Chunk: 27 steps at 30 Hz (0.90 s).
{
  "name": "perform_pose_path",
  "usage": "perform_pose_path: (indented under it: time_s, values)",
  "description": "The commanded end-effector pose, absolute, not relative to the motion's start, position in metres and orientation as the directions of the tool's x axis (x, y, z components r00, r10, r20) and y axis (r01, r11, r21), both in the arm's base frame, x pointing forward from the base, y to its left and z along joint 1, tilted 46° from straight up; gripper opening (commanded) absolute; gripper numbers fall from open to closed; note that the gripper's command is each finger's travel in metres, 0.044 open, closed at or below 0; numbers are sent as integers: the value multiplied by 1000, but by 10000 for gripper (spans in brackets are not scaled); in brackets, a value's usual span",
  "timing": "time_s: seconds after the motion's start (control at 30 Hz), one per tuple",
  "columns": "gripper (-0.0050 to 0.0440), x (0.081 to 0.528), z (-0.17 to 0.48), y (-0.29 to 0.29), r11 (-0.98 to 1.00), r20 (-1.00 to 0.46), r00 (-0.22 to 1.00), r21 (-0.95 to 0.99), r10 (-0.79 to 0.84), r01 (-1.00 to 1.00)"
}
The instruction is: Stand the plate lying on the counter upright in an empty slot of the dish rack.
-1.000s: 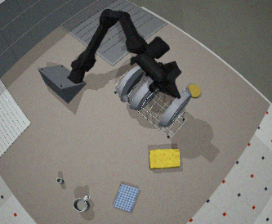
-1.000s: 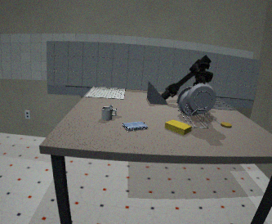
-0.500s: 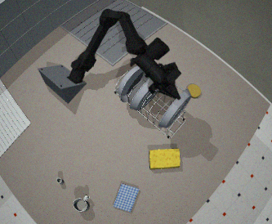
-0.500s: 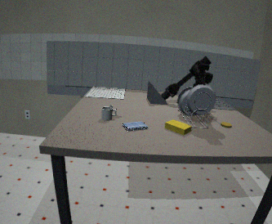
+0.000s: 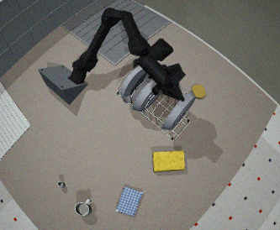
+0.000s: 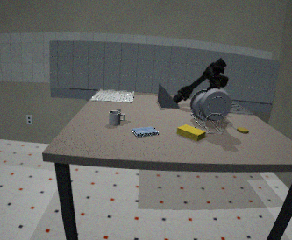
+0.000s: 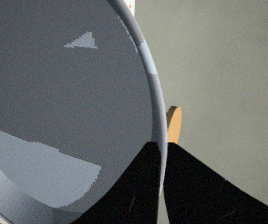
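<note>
The wire dish rack stands on the counter with two grey plates upright in its back-left slots. A third grey plate is upright at the rack's front-right end. My gripper reaches down over its top edge. In the wrist view the plate fills the left side, and my black fingers sit on either side of its thin rim, shut on it. The exterior view shows the plate upright in the rack under my gripper. I cannot see how deep it sits between the wires.
A yellow sponge lies in front of the rack. A small yellow disc lies beside the rack's right end. A blue checked cloth, a mug and a small cup stand near the front edge. My arm's grey base is at the left.
</note>
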<state>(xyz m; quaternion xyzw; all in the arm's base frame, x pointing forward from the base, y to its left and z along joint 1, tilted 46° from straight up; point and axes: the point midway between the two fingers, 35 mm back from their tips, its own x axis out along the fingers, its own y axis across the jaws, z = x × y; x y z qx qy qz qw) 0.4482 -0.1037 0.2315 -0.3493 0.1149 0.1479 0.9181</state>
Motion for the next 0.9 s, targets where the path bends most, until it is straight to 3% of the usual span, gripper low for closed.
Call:
perform_pose_path:
  time_s: [0.0,0.87]
  values:
    - [0,448,231,-102,713,-311,932,-610,186,-346]
    - [0,448,222,-93,713,-311,932,-610,186,-346]
